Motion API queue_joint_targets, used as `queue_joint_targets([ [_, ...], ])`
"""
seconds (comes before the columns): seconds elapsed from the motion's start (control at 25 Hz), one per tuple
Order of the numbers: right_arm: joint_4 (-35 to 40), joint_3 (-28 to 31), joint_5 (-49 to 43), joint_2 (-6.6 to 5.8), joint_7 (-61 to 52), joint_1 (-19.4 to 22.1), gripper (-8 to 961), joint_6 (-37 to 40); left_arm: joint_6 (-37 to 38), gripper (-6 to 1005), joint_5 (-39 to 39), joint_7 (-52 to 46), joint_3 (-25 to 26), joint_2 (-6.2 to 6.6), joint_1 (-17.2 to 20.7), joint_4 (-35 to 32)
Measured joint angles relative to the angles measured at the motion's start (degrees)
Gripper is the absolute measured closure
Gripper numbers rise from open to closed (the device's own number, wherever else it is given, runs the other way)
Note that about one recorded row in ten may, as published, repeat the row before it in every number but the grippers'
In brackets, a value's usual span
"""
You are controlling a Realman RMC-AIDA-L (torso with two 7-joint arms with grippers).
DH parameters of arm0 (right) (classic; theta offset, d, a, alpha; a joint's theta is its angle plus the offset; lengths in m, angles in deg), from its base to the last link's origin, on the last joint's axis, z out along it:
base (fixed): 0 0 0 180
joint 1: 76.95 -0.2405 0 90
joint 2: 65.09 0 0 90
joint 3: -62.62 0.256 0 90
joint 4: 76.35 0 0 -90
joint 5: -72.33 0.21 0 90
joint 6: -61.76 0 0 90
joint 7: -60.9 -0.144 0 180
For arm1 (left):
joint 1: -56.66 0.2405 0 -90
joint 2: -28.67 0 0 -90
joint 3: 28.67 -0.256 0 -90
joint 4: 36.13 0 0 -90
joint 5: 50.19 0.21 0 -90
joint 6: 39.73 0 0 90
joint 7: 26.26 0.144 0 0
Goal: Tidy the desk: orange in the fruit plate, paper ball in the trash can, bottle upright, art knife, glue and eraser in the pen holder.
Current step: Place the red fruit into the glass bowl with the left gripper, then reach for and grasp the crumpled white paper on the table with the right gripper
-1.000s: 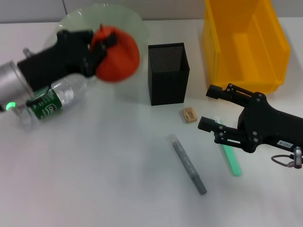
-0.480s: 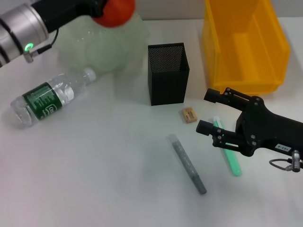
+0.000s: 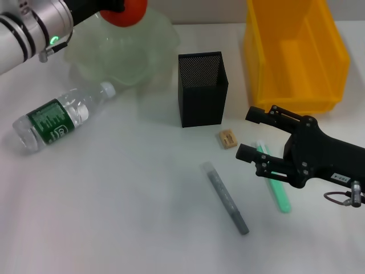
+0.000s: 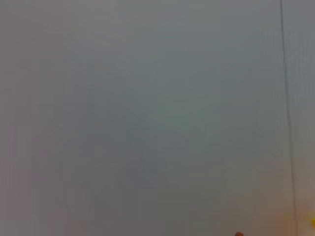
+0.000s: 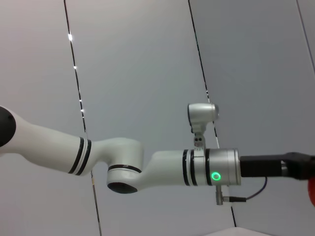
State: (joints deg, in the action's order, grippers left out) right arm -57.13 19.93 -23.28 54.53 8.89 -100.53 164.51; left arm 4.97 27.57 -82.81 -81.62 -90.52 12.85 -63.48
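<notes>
My left gripper [image 3: 116,5] is at the top left edge of the head view, shut on the red-orange orange [image 3: 129,11], held above the far side of the pale green fruit plate [image 3: 145,54]. The bottle [image 3: 57,120] lies on its side left of the black mesh pen holder [image 3: 202,88]. The tan eraser [image 3: 228,139] lies in front of the holder. My right gripper [image 3: 248,134] hovers open just right of the eraser, over a green stick [image 3: 278,194]. A grey stick [image 3: 226,197] lies nearer me. I cannot tell which stick is the art knife and which the glue. The paper ball is out of view.
The yellow trash can [image 3: 296,51] stands at the back right, behind my right gripper. The right wrist view shows my left arm [image 5: 197,167] against a grey wall, with a sliver of the orange [image 5: 311,191]. The left wrist view shows only grey wall.
My left arm has carried the orange back, from beside the bottle to above the plate's far side. The right gripper has not moved and stays open.
</notes>
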Motion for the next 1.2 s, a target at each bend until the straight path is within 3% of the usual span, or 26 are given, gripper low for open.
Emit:
queue_joint_targets([
  [0.16, 0.02, 0.06, 0.0, 0.0, 0.0, -0.33, 183, 0.28, -5.99, 924, -1.38, 0.22, -3.63, 0.02, -0.62, 0.03],
  [0.56, 0.03, 0.07, 0.0, -0.08, -0.03, -1.29, 184, 0.57, -10.15, 921, -3.22, 0.16, -4.36, 0.02, -0.77, 0.63],
  [0.76, 0.01, 0.04, 0.26, -0.09, 0.0, -1.47, 184, 0.55, -9.07, 744, -3.34, 0.15, -4.35, 0.02, -0.52, 0.63],
  [0.92, 0.02, 0.06, 0.36, -0.09, 0.05, -1.55, 183, 0.6, -8.95, 519, -3.35, 0.15, -4.35, 0.02, -0.48, 0.63],
  [1.12, 0.02, 0.07, 0.4, -0.07, 0.07, -1.56, 183, 0.61, -5.83, 517, -3.63, -0.15, -4.31, 0.03, 0.06, 0.09],
  [1.2, 0.02, 0.07, 0.42, -0.05, 0.08, -1.52, 184, 0.6, 0.98, 516, -5.65, -0.41, -4.35, 0.09, 1.81, -1.46],
])
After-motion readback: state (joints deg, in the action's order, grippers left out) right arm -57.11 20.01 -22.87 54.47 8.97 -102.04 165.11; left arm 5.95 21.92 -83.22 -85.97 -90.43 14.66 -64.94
